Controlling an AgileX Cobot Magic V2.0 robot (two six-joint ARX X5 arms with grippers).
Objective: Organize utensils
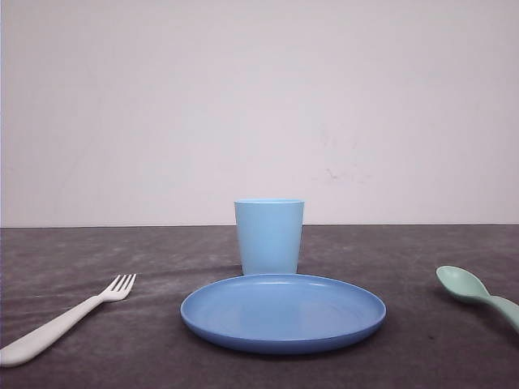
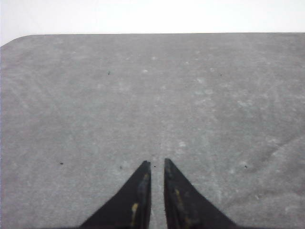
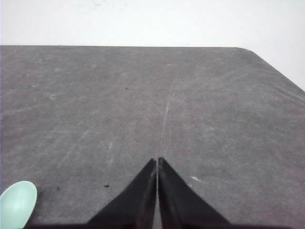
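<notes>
On the left of the dark grey table (image 1: 97, 243), the white fork (image 1: 65, 320) lies flat with its tines pointing away toward the middle and its handle running off toward the near left edge. It is well apart from the blue plate (image 1: 283, 312), which sits in the centre. The light blue cup (image 1: 269, 236) stands upright just behind the plate, its base hidden by the plate's far rim. On the right, the mint spoon (image 1: 474, 292) lies bowl up, the bowl toward the plate and the handle leaving the picture at the right edge; it is also apart from the plate.

In the left wrist view, the left gripper (image 2: 157, 164) hangs over bare table, its jaws nearly together with a thin slit between the tips and nothing between them.

In the right wrist view, the right gripper (image 3: 157, 161) has its jaws pressed together, tips touching, gripping nothing. The spoon's bowl (image 3: 17, 204) lies on the table near it, off to one side and not touching the fingers.
</notes>
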